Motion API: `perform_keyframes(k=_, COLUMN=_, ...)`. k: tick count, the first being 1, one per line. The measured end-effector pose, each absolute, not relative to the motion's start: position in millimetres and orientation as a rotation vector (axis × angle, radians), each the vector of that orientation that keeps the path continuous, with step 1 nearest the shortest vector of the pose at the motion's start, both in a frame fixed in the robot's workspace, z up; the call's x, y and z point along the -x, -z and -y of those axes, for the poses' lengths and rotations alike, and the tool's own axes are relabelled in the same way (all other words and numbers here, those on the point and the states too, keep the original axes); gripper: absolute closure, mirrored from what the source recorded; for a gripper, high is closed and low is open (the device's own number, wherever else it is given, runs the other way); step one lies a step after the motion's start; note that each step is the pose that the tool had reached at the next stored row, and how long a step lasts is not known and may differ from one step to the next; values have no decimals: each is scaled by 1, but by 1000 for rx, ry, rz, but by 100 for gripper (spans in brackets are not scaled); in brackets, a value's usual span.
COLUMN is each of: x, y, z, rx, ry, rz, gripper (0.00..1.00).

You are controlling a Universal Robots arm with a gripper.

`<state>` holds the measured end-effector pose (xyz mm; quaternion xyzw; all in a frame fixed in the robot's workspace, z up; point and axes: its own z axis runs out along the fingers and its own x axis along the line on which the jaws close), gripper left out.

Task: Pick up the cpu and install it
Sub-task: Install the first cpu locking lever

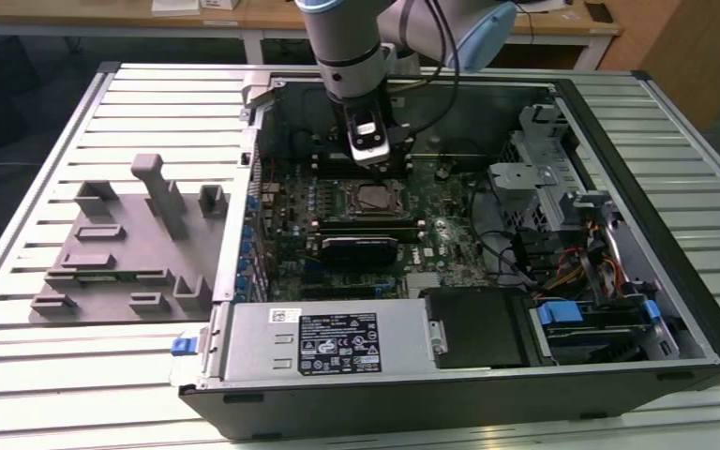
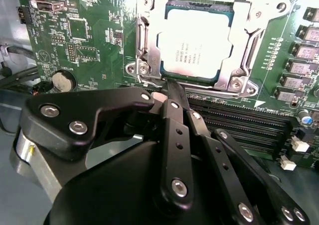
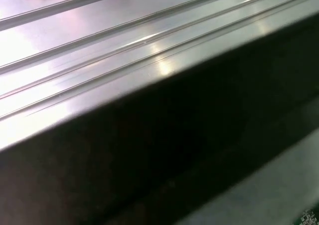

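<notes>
One grooved metal table (image 1: 35, 356) bears the open computer case (image 1: 660, 309); the gripper (image 2: 167, 88), fingers together, hovers beside the socketed cpu (image 2: 192, 46).

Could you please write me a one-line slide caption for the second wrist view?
Closed gripper poised beside the socket frame, where the cpu already sits on the green motherboard.

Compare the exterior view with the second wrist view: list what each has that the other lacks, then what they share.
Exterior view alone: the whole open computer case, the grey power supply with its white label, the grey fixture block and the slatted table.

Second wrist view alone: the black linkages of the gripper up close, and a coin cell.

Both: the cpu sitting in its socket on the green motherboard.
</notes>
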<state>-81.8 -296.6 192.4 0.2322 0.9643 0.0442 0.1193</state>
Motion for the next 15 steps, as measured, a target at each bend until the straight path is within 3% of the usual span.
perform_keyframes(k=15, x=80, y=-192, z=308, rx=-689, ry=-196, rz=-2824, gripper=89)
